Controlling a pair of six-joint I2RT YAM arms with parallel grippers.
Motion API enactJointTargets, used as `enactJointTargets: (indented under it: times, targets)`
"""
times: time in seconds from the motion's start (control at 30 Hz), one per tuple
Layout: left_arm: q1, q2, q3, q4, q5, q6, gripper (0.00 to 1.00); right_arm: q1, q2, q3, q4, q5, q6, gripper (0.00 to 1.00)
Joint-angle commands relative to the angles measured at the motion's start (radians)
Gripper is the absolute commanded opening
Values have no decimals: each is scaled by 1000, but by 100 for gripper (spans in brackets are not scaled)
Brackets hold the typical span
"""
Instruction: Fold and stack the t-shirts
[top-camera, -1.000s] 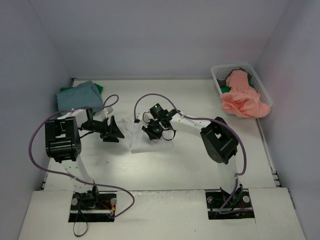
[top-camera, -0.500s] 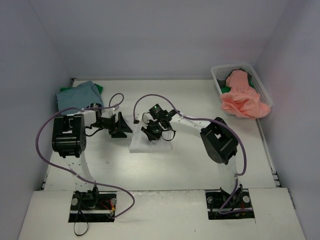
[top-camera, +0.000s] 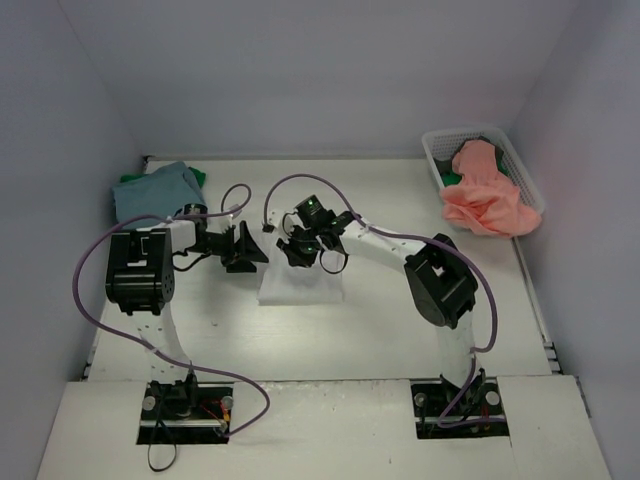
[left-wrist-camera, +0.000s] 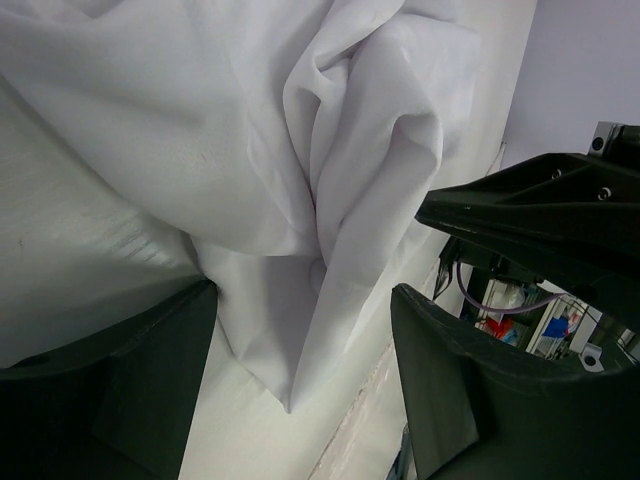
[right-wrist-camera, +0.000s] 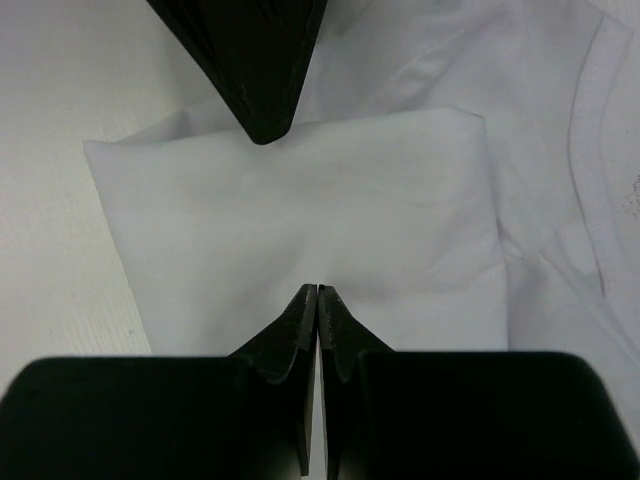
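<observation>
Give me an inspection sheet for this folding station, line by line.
Surface: white table, arm bases at its near edge.
Job's things: white t-shirt partly folded at centre; teal t-shirt at far left on top of a green t-shirt; salmon pink t-shirt spilling over the basket rim.
Clutter: white mesh basket at far right, with a bit of green cloth inside.
Grippers: left gripper has its jaws apart on either side of a fold of the white t-shirt; right gripper has its jaws shut, tips at the folded panel.
Cables: purple cables loop off both arms.
Surroundings: plain walls on three sides.
</observation>
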Motion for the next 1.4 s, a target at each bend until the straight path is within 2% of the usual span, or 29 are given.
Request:
enactJointTargets:
  times: [0.0, 0.23, 0.47, 0.67, 0.87, 1.0, 1.37]
  targets:
    - [-11, -21, 25, 24, 21, -7, 64, -8, -31, 49, 54, -24, 18, 0]
    - [-11, -12, 28, 25, 31, -6, 64, -12, 51, 111, 106, -59, 35, 0]
    - [-11, -3, 30, 22, 38, 0, 64, -9, 202, 205, 116, -127, 69, 0]
    - [-13, 9, 34, 19, 57, 0, 64, -8, 232, 216, 110, -133, 70, 0]
    - [-14, 23, 43, 16, 57, 5, 64, -31, 184, 198, 116, -124, 79, 0]
    - [-54, 26, 40, 22, 52, 7, 64, -54, 128, 181, 117, -124, 85, 0]
    - [-60, 12, 43, 19, 46, 5, 64, -103, -104, 112, 45, -99, 66, 0]
